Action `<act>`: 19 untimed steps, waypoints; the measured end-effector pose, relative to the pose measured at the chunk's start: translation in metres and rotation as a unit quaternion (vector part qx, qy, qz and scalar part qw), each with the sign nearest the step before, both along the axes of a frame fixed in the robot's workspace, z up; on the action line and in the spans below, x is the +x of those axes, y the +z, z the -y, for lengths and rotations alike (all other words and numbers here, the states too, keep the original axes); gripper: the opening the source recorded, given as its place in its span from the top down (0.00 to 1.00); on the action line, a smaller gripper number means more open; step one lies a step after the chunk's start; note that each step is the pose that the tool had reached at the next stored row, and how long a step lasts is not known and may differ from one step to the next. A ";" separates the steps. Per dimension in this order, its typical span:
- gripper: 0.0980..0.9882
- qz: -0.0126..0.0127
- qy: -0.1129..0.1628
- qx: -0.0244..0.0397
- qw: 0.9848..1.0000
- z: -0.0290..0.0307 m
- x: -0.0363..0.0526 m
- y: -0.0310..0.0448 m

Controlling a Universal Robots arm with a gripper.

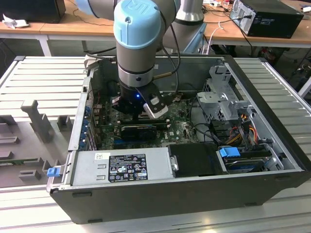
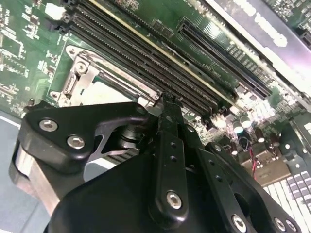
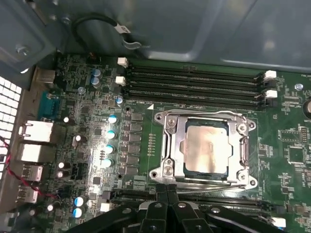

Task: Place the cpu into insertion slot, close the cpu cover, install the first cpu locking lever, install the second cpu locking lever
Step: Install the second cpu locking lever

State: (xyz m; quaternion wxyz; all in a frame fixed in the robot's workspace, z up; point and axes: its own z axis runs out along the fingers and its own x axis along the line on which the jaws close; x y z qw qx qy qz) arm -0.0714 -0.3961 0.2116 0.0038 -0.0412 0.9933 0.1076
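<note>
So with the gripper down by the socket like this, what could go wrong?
The gripper sits right at the edge of the cpu cover, which is down over the cpu. A slight slip could scrape the board or knock the memory slots nearby. Loose cables hang close to the arm.

One cpu [image 3: 206, 148], perhaps eight memory slots [image 3: 194, 85]

The cpu [image 3: 205, 147], a flat square chip with a dull silver-grey top, sits level in its socket on the green board, just beside the row of long black slots. The cover [image 3: 171, 145], a thin silver frame, lies shut flat over it, so the chip's top shows through its square window. In the second wrist view a corner of the cover [image 2: 80, 77] shows.
</note>
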 end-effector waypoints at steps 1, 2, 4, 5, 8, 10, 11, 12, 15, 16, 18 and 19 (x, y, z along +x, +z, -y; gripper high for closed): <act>0.99 0.000 0.001 0.002 1.000 0.0000 -0.0002 -0.0018; 0.99 0.000 0.002 0.003 1.000 0.0001 -0.0005 -0.0033; 0.99 0.000 0.003 0.011 1.000 0.0012 -0.0012 -0.0060; 0.99 0.000 0.003 0.013 1.000 0.0015 -0.0014 -0.0066; 0.99 0.000 0.004 0.023 1.000 0.0027 -0.0026 -0.0086; 0.99 0.000 0.004 0.030 1.000 0.0030 -0.0031 -0.0099; 0.99 0.000 0.006 0.043 0.999 0.0031 -0.0048 -0.0142; 0.99 0.000 0.007 0.055 0.998 0.0031 -0.0067 -0.0164; 0.99 0.000 0.007 0.056 0.998 0.0031 -0.0068 -0.0125; 0.99 0.000 0.007 0.056 0.998 0.0031 -0.0068 -0.0111; 0.99 0.000 0.007 0.056 0.998 0.0031 -0.0068 -0.0060; 0.99 0.000 0.007 0.056 0.998 0.0031 -0.0068 -0.0028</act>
